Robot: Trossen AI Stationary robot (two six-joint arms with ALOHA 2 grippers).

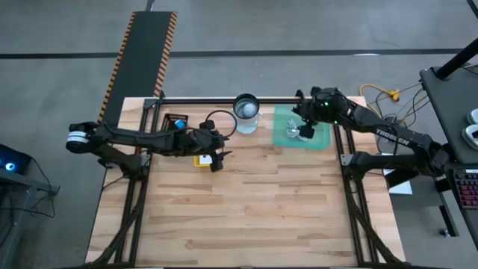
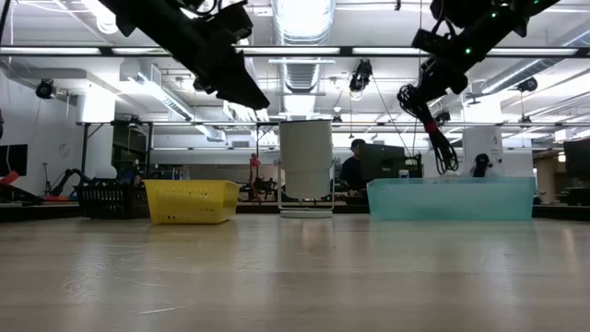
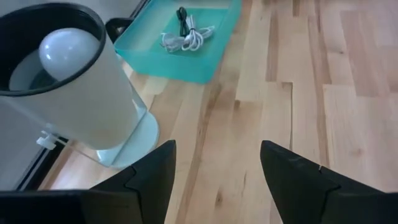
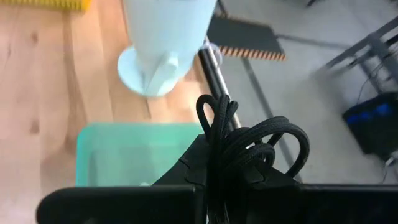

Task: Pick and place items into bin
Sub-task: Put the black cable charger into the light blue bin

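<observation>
Pale wooden planks make up the desk (image 1: 246, 202), which carries a yellow bin (image 2: 191, 201), a white cylinder (image 2: 305, 166) and a teal tray (image 2: 451, 198) along its far side. Raised above the teal tray, the right hand (image 4: 217, 163) is clamped tight on a black cable coil (image 4: 249, 144). White and grey cables (image 3: 186, 37) lie inside the tray. Left hand (image 3: 217, 168) hovers with fingers spread and nothing between them, near the yellow bin.

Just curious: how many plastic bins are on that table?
3: a yellow bin under the left gripper, a black basket beside it, and a teal bin below the right gripper. Others may be hidden.
</observation>
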